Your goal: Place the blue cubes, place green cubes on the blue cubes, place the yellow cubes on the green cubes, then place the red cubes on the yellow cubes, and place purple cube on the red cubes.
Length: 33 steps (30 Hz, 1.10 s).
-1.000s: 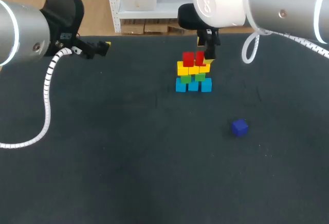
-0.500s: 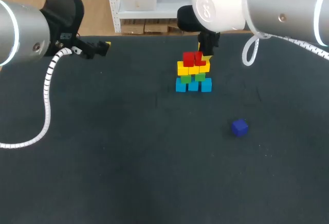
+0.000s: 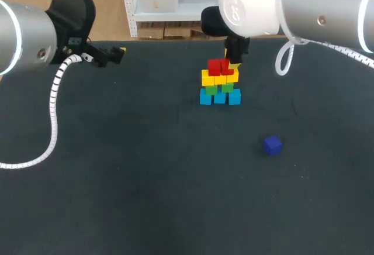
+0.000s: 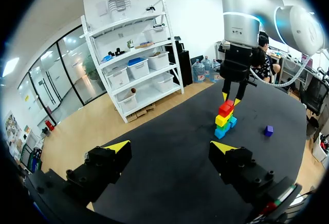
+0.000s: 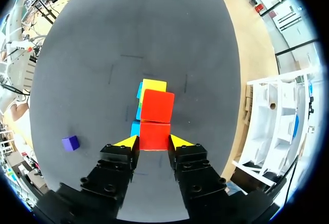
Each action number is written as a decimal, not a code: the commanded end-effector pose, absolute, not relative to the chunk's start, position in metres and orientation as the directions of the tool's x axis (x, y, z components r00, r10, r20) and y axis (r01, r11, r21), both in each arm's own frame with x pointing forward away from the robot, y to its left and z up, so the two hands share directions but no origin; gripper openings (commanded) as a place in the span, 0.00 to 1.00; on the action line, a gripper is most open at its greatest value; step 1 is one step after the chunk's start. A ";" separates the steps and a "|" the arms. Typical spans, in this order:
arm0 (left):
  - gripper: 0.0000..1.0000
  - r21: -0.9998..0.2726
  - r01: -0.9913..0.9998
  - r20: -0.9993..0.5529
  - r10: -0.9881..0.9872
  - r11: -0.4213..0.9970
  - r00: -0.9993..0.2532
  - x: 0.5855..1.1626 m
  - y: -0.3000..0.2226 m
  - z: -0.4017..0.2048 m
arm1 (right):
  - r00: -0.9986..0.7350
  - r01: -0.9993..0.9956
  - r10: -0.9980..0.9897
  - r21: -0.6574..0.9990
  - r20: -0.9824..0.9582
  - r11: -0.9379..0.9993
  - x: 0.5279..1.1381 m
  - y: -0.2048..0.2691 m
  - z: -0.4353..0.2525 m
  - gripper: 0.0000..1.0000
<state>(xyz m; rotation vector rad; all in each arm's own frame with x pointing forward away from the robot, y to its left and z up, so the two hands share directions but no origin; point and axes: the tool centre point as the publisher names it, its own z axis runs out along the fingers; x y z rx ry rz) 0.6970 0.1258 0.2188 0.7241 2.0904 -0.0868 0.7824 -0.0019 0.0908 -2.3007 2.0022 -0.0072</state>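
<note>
Right wrist view: right gripper point(image 5: 154, 142) pointing straight down onto the stack point(image 5: 152, 112), yellow fingertips point(image 5: 128, 142) pinching the end red cube point(image 5: 154, 135) from two sides. Second of the red cubes point(image 5: 157, 106) directly ahead of the gripper, touching the held one, the pair lined up along the line out from the fingers. Edge of the yellow cubes point(image 5: 154, 85) visible beyond the pair.

Head view: stack upright on the table point(image 3: 146, 179), toward the far edge and right of the middle. Bottom tier of three blue cubes point(image 3: 220, 97) in a row, long axis running side to side across the table. Green cubes point(image 3: 228, 88) next, then the yellow tier, then the red pair on top, each tier lying along the same side-to-side axis. Right arm entering from the upper right, its gripper at the right end of the red pair. Purple cube point(image 3: 272, 145) flat on the table, nearer the camera and to the right, well apart from the stack.

Left wrist view: left gripper point(image 4: 169, 149) with fingers spread wide, aimed across the table toward the stack, well short of it. Seen in the head view near the far left edge of the table.
</note>
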 end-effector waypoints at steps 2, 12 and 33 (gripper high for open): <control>1.00 0.200 0.530 -0.777 0.463 0.824 -0.427 0.698 0.127 0.219 | 0.143 -0.987 -0.988 -0.077 -0.061 -0.138 0.781 -0.002 0.091 0.33; 1.00 0.200 0.530 -0.777 0.463 0.824 -0.427 0.698 0.127 0.219 | 0.142 -0.987 -0.988 -0.082 -0.060 -0.137 0.781 -0.002 0.092 1.00; 1.00 0.200 0.530 -0.777 0.463 0.824 -0.427 0.698 0.127 0.219 | 0.065 -0.990 -0.985 -0.133 -0.162 -0.044 0.726 -0.067 0.122 1.00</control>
